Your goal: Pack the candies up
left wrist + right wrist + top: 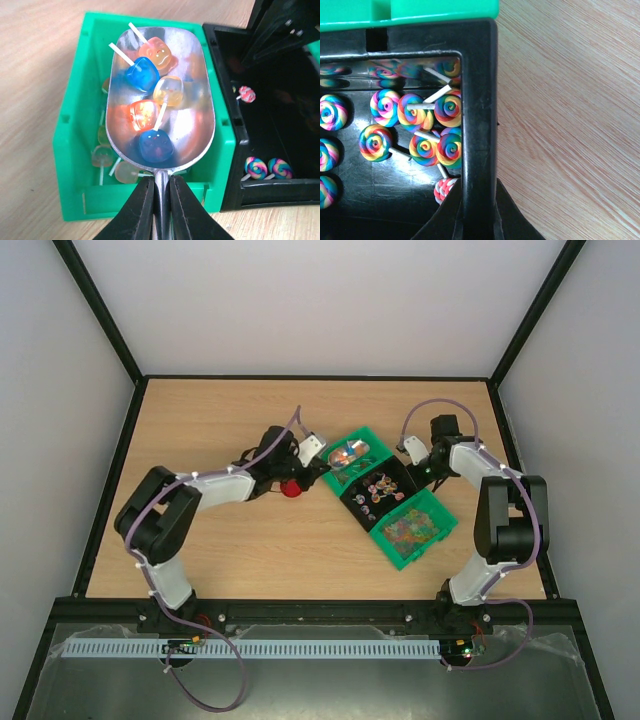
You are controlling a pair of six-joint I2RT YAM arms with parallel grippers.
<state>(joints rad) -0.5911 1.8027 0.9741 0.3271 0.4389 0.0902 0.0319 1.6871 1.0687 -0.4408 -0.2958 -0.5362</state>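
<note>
left claw holds a loaded scoop over a green bin, right claw pinches the black bin wall

top view: three bins sit in a slanted row on the table point(220, 430). the left gripper point(300, 452) holds the handle of a metal scoop point(348, 453), and the bowl reaches out ahead of it over the first green bin point(380, 442). a red lid point(291, 489) lies on the wood just beside that gripper, on the side nearer the arm bases. the right gripper point(412, 462) meets the far end of the black bin point(356, 508) in the middle. the second green bin point(400, 562), nearer the right arm's base, is full of small mixed candies point(410, 525).

left wrist view: the left gripper point(161, 182) has its fingers pressed tight on the scoop point(190, 135) handle. five cube lollipops point(155, 145), blue, orange and yellow, lie in the bowl straight ahead of the fingers. more of them lie under the scoop in the green bin point(70, 145). the black bin point(227, 125), to the right of the fingers, holds a few swirl lollipops point(257, 167).

right wrist view: the right gripper point(475, 210) is clamped on the black bin's point(477, 75) wall, one finger inside and one outside. swirl lollipops point(447, 110) crowd the corner just ahead of the inner finger. a green bin point(445, 10) touches the black one further ahead.
</note>
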